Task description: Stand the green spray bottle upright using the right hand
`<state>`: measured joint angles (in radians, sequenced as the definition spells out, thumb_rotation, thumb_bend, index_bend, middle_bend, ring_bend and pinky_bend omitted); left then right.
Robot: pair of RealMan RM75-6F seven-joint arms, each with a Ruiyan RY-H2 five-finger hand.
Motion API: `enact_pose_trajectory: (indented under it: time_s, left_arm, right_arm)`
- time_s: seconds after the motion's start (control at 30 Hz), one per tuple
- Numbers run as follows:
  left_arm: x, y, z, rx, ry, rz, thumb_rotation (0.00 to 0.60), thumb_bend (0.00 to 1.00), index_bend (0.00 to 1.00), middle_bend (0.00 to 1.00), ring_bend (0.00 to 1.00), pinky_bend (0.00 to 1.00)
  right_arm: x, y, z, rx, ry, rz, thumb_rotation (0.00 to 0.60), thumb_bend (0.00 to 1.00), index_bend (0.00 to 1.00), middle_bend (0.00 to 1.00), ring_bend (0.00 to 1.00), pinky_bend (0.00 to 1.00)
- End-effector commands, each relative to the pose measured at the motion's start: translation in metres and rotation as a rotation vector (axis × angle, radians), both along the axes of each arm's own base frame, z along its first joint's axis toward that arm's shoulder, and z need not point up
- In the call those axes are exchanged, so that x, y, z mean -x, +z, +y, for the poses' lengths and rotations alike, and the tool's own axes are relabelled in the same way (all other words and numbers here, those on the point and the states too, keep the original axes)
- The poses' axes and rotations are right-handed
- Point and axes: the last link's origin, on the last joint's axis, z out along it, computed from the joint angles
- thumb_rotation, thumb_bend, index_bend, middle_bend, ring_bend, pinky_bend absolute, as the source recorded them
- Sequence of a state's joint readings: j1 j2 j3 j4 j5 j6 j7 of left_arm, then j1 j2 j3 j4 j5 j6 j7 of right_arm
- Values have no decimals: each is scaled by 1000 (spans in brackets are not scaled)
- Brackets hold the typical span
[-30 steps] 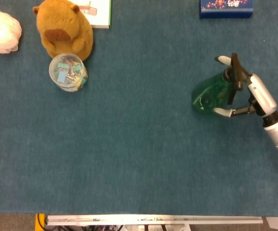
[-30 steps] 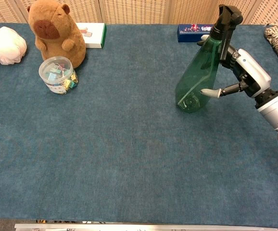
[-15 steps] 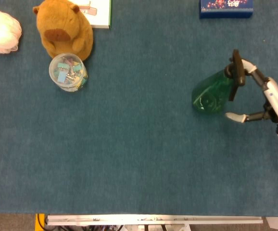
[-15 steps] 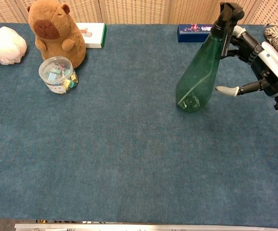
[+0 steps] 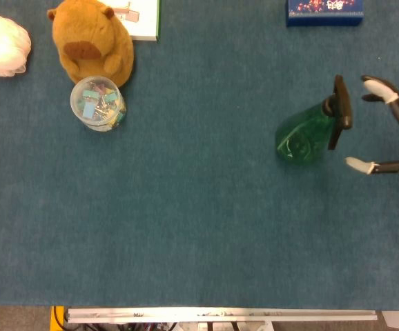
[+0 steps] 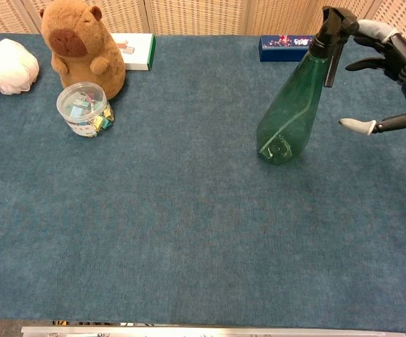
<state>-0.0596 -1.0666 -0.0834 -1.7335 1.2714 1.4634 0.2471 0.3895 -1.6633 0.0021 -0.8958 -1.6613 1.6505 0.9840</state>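
From my end, green spray bottle [image 6: 291, 112] stood upright on the blue table mat [image 6: 189, 232], base down, black trigger head [image 6: 333, 24] on top, right-centre of the table. Right hand [image 6: 393, 77] sat just beside it on its right, fingers spread wide and holding nothing; in the chest view one fingertip [image 6: 371, 29] looked right next to the trigger head, and I couldn't tell whether it touched. In the head view there was a visible gap between the bottle [image 5: 303, 134] and the hand [image 5: 393, 131], thumb tip [image 5: 358, 165] clear of the bottle body. Left hand wasn't visible in either camera. Elsewhere: brown plush capybara [image 6: 76, 45] at the far left, clear jar of binder clips [image 6: 85, 110] just in front of it, white puff ball [image 6: 6, 65] at the left edge, a white-and-green box [image 6: 134, 50] behind the plush, a dark blue box [image 6: 284, 47] along the far edge, and a coil of rope [image 6: 405, 56] at the far right corner.
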Motion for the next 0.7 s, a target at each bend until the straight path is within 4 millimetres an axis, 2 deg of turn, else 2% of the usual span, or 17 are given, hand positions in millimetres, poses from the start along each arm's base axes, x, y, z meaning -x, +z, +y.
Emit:
enact_pose_trajectory:
  time_s: [0.03, 0.23, 0.43, 0.6, 0.7]
  left_arm:
    - [-1, 0, 0, 1, -4, 2, 600, 0, 469, 464, 306, 339]
    - [-3, -4, -1, 12, -14, 12, 600, 0, 469, 464, 306, 339]
    - [-6, -8, -2, 23, -21, 21, 600, 0, 469, 464, 306, 339]
    - [-9, -12, -1, 34, -38, 24, 600, 0, 469, 464, 306, 339]
    - [-10, -14, 0, 33, -50, 23, 600, 0, 469, 463, 306, 339]
  right_arm:
    - [8, 22, 12, 179, -43, 134, 600, 0, 122, 111, 81, 241]
    - [13, 54, 34, 341, -169, 388, 600, 0, 122, 107, 73, 227]
    - [13, 86, 59, 410, -346, 662, 600, 0, 122, 102, 53, 204]
    - [21, 102, 75, 479, -533, 887, 600, 0, 122, 102, 53, 198]
    - [26, 105, 77, 489, -614, 934, 600, 0, 122, 103, 53, 196]
